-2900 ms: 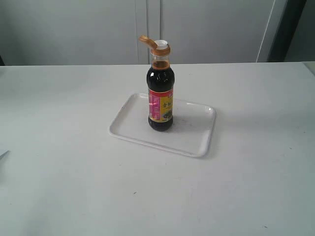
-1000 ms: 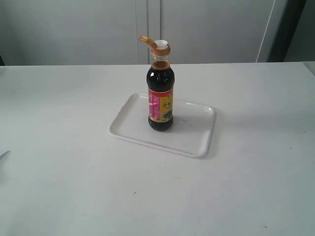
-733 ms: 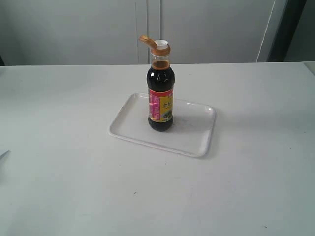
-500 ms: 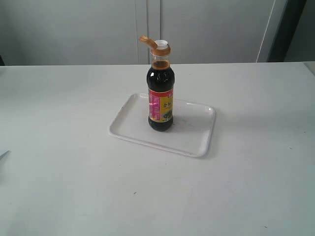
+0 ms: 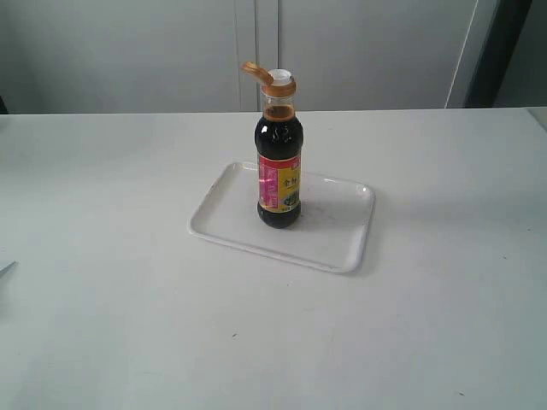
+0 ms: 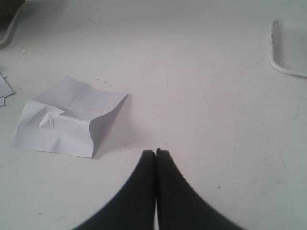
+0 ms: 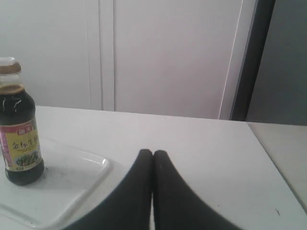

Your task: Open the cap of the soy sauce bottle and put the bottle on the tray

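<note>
small clear soy sauce bottle (image 5: 279, 171) of dark liquid: upright on flat white rectangular plastic tray (image 5: 335, 237), mid white bench (image 5: 111, 299) | orange-brown flip-top cap (image 5: 255, 72): tipped open, leftward | left gripper (image 6: 155, 152): jaws together, empty | right gripper (image 7: 153, 152): jaws together, empty, apart from bottle

The soy sauce bottle (image 5: 279, 171) stands upright in the middle of the tray (image 5: 229, 215), the 1 tall obstacle, its cap (image 5: 253, 70) sticking out leftward. Bare desk (image 5: 128, 307) lies open all around. A crumpled paper (image 6: 67, 117) lies near my left end effector (image 6: 155, 152).
</note>
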